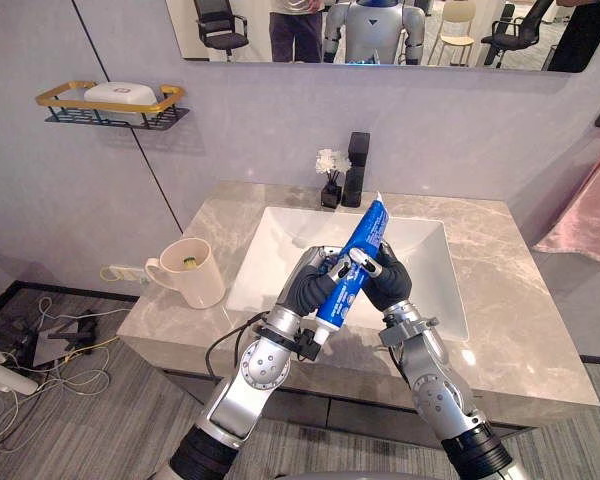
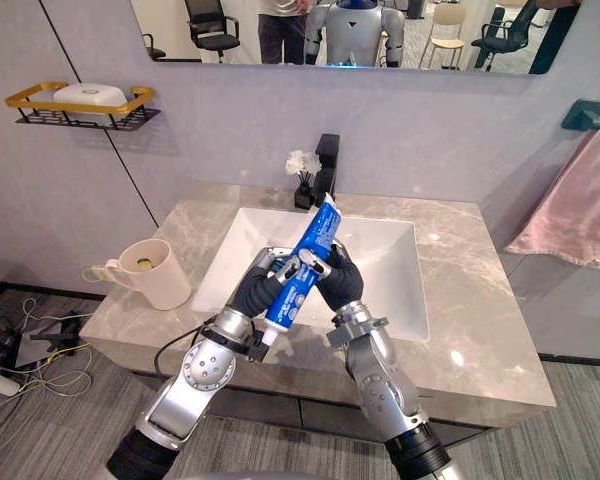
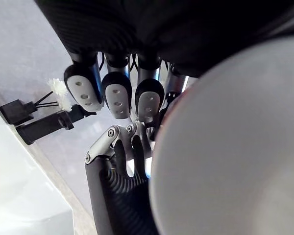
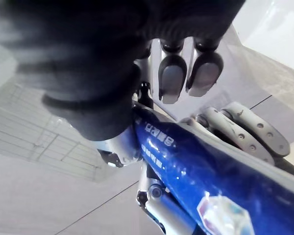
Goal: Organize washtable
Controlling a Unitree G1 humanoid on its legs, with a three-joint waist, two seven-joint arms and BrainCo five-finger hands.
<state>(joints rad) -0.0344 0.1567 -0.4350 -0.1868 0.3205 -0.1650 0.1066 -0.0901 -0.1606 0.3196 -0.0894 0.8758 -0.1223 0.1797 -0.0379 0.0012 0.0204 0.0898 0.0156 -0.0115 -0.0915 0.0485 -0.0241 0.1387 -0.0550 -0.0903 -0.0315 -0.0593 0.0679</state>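
Both hands are on the toothpaste tube point(image 1: 355, 258) here, held up over the front of the sink point(image 1: 270, 250). The tube is tilted, with its white cap low and toward the robot and its flat end pointing up toward the tap point(image 1: 356, 165). The left hand point(image 1: 310, 285) has its fingers curled round the lower part. The right hand point(image 1: 388, 282) closes on the middle from the other side, and in its wrist view the blue tube runs right under its grey fingertips point(image 4: 172, 78).

Over on the left of the counter point(image 1: 520, 310) a cream mug point(image 1: 190, 272) stands upright, handle toward the edge. There is something small and yellow-green down inside it, too small to make out. Up on the wall, the gold-railed shelf point(image 1: 110, 105) carries a white bar point(image 1: 120, 93). Just beside the tap, a little black pot point(image 1: 330, 190) holds white flowers on thin stems. A pink towel point(image 1: 590, 215) hangs at far right.
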